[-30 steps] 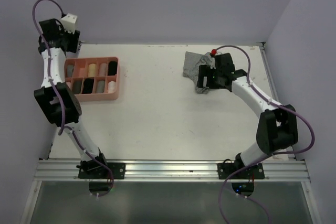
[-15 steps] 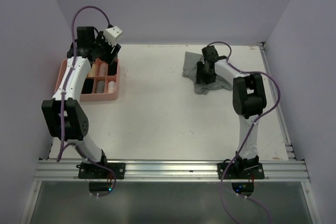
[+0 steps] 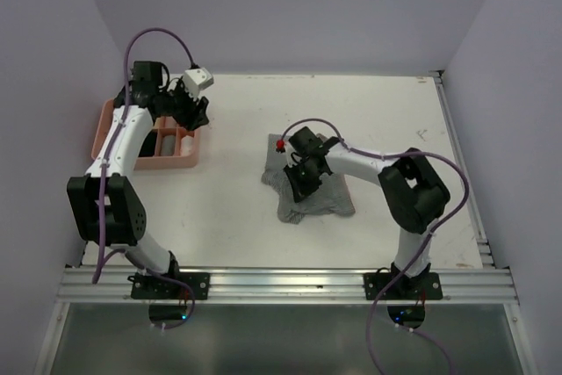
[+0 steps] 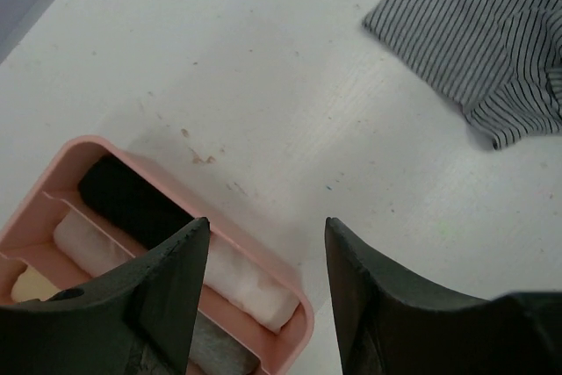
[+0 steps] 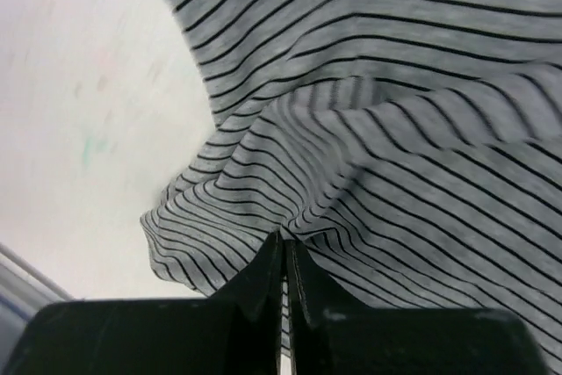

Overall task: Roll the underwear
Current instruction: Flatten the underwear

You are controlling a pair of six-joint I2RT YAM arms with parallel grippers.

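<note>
Pink tray (image 3: 171, 162) with rolled underwear (image 4: 132, 199)

The left arm (image 3: 118, 142) stretches toward the far left, wrist tilted down, its 2 left fingers (image 4: 171, 292) parted and holding nothing. The right arm (image 3: 369, 162) bends inward to the centre, wrist low, right fingers (image 5: 259, 283) pinched together on the underwear (image 5: 421, 129).

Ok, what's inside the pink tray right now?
From the left wrist view, the pink tray holds rolled pieces: a black roll, a white roll, a grey roll. The left gripper covers the other compartments there, and the left arm hides most from above.
</note>
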